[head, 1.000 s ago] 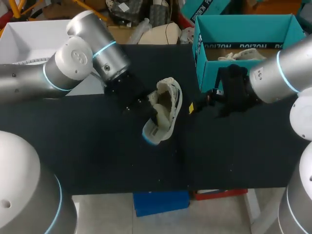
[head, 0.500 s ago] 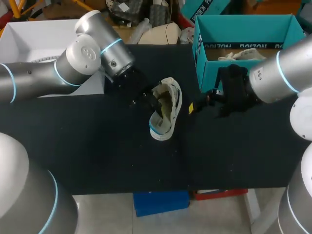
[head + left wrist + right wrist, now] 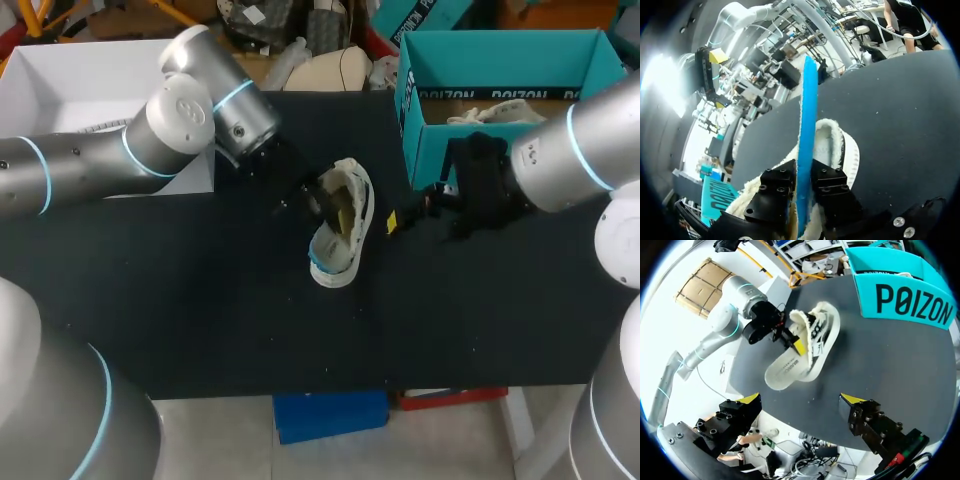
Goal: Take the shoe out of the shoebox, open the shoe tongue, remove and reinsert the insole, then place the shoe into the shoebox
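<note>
A white knit shoe (image 3: 340, 235) stands upright on the black table, between my two arms; it also shows in the right wrist view (image 3: 800, 355). My left gripper (image 3: 322, 205) is at the shoe's opening. In the left wrist view its black fingers (image 3: 832, 185) press from both sides on a thin blue insole (image 3: 806, 125) that stands edge-on and sticks up out of the shoe (image 3: 840, 150). My right gripper (image 3: 801, 402) is open and holds nothing, right of the shoe (image 3: 405, 215). The teal shoebox (image 3: 500, 60) stands at the back right, with another light shoe (image 3: 495, 113) inside.
A white open box (image 3: 60, 80) stands at the back left, behind my left arm. The shoebox's teal wall (image 3: 905, 300) is just behind my right gripper. The table's front edge (image 3: 300, 392) is well clear of the shoe.
My left arm has swung toward the back right, moving the insole's near end rightward over the shoe's heel. The right arm has stayed put.
</note>
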### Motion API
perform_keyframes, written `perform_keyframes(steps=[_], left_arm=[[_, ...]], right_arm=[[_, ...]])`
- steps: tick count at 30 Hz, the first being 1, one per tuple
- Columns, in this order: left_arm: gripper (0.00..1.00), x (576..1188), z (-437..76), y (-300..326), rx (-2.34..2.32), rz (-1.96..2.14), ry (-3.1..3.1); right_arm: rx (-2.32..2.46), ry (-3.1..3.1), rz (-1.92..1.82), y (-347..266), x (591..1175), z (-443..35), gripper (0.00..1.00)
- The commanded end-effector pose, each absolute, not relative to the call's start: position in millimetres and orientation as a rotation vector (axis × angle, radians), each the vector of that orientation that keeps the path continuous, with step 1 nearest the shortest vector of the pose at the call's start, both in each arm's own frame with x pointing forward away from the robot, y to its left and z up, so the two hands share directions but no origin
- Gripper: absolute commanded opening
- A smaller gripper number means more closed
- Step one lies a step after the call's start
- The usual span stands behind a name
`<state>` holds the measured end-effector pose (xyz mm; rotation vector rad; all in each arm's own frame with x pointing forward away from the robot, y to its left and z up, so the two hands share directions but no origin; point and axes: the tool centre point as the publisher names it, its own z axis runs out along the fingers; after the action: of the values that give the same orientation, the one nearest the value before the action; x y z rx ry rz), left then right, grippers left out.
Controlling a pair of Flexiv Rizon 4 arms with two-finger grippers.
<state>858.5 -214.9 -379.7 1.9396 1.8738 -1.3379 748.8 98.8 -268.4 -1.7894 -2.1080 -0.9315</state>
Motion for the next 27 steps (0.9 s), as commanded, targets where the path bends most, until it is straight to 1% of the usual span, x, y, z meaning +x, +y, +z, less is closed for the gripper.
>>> perform_keyframes(steps=[1,3,4,7,8,10,12,13,14,15,17,20,21,27], left_arm=[[0.88,849.3,-367.6,-208.3,1.945,-1.324,1.872],[0.91,844.1,-360.8,-205.6,1.953,-1.317,1.867],[0.91,841.1,-357.5,-204.5,1.963,-1.31,1.863],[0.85,828.6,-346.7,-202.1,1.988,-1.298,1.852],[0.85,824.4,-343.2,-201.5,1.996,-1.3,1.846],[0.81,815.2,-337.6,-200.4,2.016,-1.314,1.839],[0.73,805.8,-334.9,-199.3,2.037,-1.324,1.841],[0.65,802.0,-334.6,-198.6,2.044,-1.327,1.847],[0.53,798.2,-334.8,-197.5,2.061,-1.324,1.851],[0.46,794.8,-334.9,-196.5,2.071,-1.329,1.86],[0.36,787.4,-334.2,-194.4,2.094,-1.339,1.868],[0.17,779.5,-331.4,-192.3,2.11,-1.348,1.869],[0.0,777.9,-330.6,-191.7,2.113,-1.357,1.875],[0.0,780.8,-332.9,-190.4,2.076,-1.395,1.87]], right_arm=[[-1.792,-2.109,-0.929,99.2,748.6,-268.1,1.0],[-1.792,-2.109,-0.929,99.2,748.6,-268.1,1.0],[-1.792,-2.109,-0.929,99.2,748.6,-268.1,1.0],[-1.792,-2.109,-0.929,99.2,748.6,-268.1,1.0],[-1.792,-2.109,-0.929,99.2,748.6,-268.1,1.0],[-1.792,-2.109,-0.929,99.2,748.6,-268.1,1.0],[-1.792,-2.109,-0.929,99.2,748.6,-268.1,1.0],[-1.792,-2.109,-0.929,99.2,748.6,-268.1,1.0],[-1.792,-2.109,-0.929,99.2,748.6,-268.1,1.0],[-1.792,-2.109,-0.929,99.2,748.6,-268.1,1.0],[-1.792,-2.109,-0.929,99.2,748.6,-268.1,1.0],[-1.792,-2.109,-0.929,99.2,748.6,-268.1,1.0],[-1.792,-2.109,-0.929,99.2,748.6,-268.1,1.0],[-1.792,-2.109,-0.929,99.2,748.6,-268.1,1.0]])
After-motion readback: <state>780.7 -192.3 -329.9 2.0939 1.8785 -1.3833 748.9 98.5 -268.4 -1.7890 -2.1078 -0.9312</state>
